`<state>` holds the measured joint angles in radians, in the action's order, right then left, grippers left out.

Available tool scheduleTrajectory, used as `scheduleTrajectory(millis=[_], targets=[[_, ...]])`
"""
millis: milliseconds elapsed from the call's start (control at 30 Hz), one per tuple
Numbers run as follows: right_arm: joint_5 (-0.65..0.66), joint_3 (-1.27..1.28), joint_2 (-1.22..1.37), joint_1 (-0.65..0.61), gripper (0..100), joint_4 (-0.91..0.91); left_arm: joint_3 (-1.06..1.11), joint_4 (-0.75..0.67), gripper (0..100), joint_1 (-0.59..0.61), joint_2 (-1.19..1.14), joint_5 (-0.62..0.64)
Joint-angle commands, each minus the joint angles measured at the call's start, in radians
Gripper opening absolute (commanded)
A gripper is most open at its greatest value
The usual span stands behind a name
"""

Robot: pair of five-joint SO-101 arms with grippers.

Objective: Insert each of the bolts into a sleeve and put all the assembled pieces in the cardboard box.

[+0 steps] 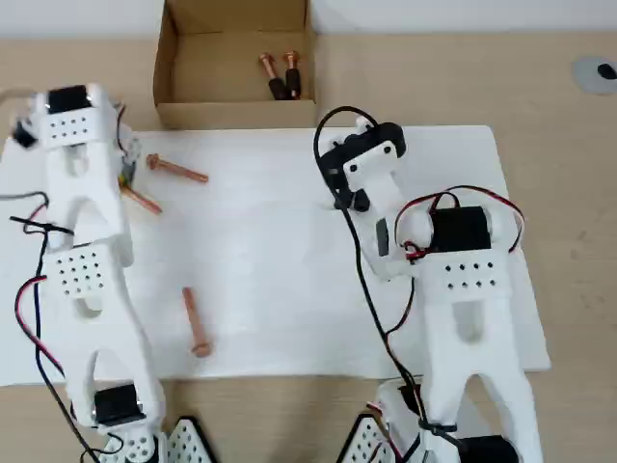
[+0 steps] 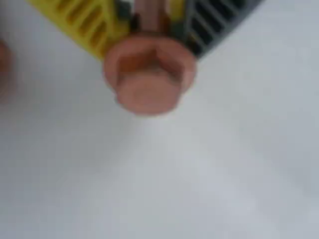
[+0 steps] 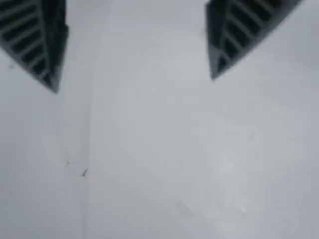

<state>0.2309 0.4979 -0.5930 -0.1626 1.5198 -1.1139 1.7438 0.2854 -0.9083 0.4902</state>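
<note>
1. Gripping a bolt (image 2: 149,74) by its shank in the clenched left gripper (image 2: 149,20), with the head outward, probably for handing over.
2. Hanging the right gripper (image 3: 134,50) wide open over the white sheet (image 1: 270,251), holding nothing.
3. Leaving two loose bolts (image 1: 178,171) on the sheet and storing two assembled pieces (image 1: 280,75) inside the cardboard box (image 1: 174,68).

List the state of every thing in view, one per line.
Left end effector: shut on held bolt.
Held bolt: gripped at the shank, head out.
Right end effector: open, empty, over sheet.
Box: open, two assembled pieces inside.
Far bolt: loose on sheet, no sleeve.
Near bolt: loose on sheet, no sleeve.
</note>
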Motion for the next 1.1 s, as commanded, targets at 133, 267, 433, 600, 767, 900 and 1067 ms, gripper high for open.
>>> scheduleTrajectory(millis=[133,267,433,600,767,900,1067], targets=[[0.012,0.001,0.004,0.015,23.5,-0.057,-0.025,0.012,0,0.006,0.4,-0.341],[0.005,-0.002,0.044,0.013,23.5,-0.11,0.176,0.011,1,0.008,0.533,-0.471],[-0.095,-0.068,0.237,0.015,23.5,-0.158,0.396,0.009,1,-0.006,0.668,-0.58],[-0.183,-0.317,0.473,-0.015,23.5,-0.144,0.586,0.009,1,-0.06,0.846,-0.611],[-0.209,-0.575,0.693,-0.074,23.5,-0.098,0.841,-0.037,1,-0.15,1.061,-0.661],[-0.233,-0.734,0.86,-0.079,23.5,-0.064,1.08,-0.172,1,-0.166,1.245,-0.672],[-0.281,-0.863,1.041,-0.079,23.5,-0.011,1.358,-0.318,1,-0.164,1.417,-0.674]])
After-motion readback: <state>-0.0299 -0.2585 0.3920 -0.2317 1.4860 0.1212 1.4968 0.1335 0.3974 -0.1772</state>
